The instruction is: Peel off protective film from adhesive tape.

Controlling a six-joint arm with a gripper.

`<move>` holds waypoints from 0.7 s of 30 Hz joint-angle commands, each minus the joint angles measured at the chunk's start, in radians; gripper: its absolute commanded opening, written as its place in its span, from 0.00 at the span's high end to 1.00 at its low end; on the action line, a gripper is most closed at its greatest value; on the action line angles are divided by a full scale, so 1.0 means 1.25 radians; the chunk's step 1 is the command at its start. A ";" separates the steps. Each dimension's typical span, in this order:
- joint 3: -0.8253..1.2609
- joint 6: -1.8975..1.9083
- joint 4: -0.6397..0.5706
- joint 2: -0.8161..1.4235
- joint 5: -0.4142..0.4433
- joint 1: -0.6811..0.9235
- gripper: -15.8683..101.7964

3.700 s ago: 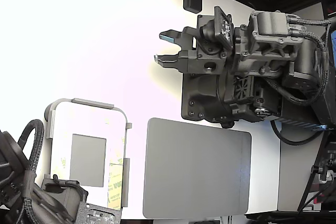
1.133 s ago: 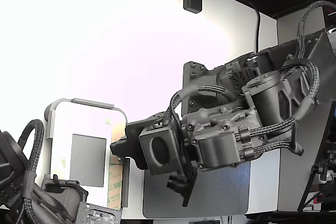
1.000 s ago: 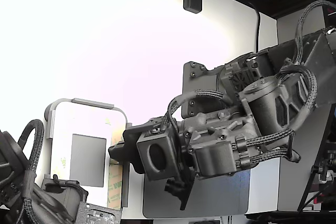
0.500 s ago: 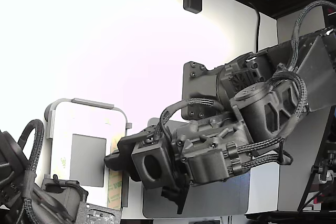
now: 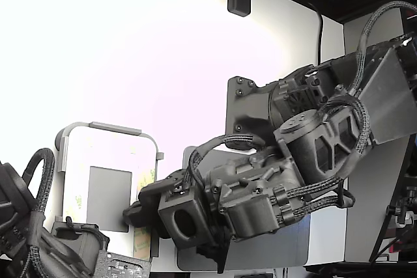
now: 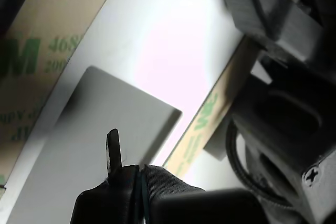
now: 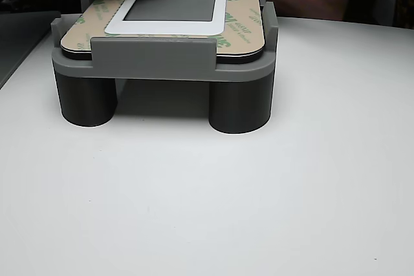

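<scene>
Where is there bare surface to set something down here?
The white table in front of the grey fixture is bare in the other view. In the exterior view it also lies bare above the fixture. It is crowded where the gripper meets the protective film.

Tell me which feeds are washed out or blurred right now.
Exterior view: the table is blown out to white glare. Wrist view: everything is soft, the film legible but blurred, with glare on the panel. Other view: evenly lit and sharp.

A grey fixture (image 7: pixel 162 56) on two round legs stands beside a large grey mat (image 5: pixel 273 255)
</scene>
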 commanded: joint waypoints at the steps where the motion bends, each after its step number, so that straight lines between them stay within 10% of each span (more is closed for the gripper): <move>1: -0.036 0.002 -0.005 0.002 -0.001 0.000 0.95; 21: -0.087 -0.022 -0.021 -0.071 -0.037 0.015 0.95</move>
